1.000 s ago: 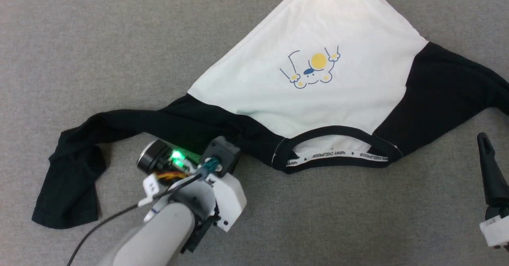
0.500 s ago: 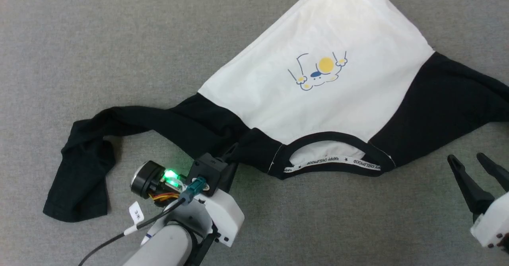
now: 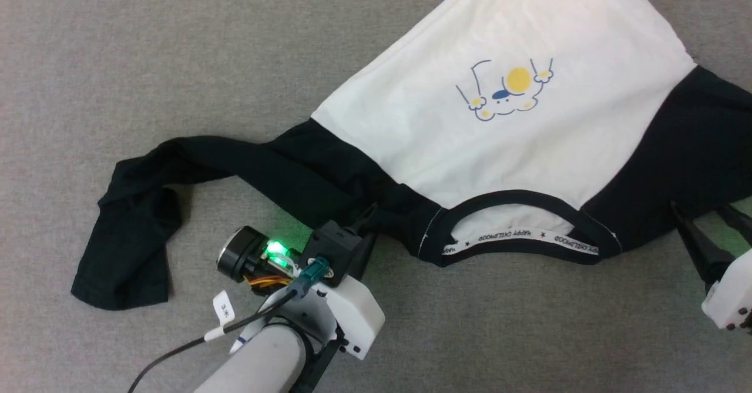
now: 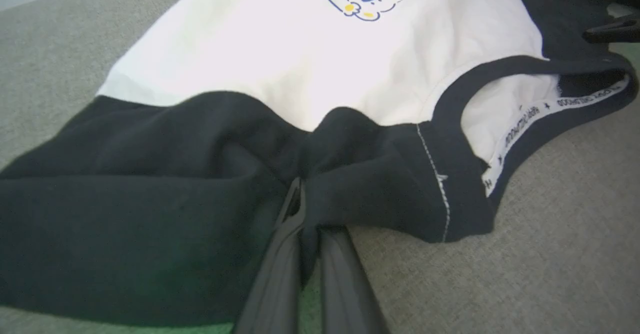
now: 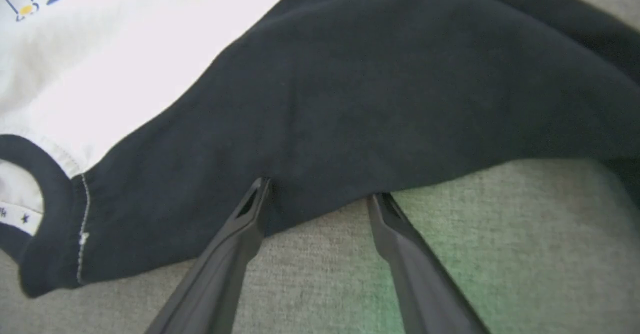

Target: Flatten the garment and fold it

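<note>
Pinching garment (image 4: 280, 69) edge: left tool (image 4: 305, 211).

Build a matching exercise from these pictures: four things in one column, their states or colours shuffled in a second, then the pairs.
Column one
1. left gripper
2. right gripper
3. chest print
4. sleeve on the robot's left

Column two
a. open, tips at the cloth's edge
b. yellow and blue
c. shut on the garment's black cloth
d. bunched, its end doubled over

Pairs: 1-c, 2-a, 3-b, 4-d
</note>
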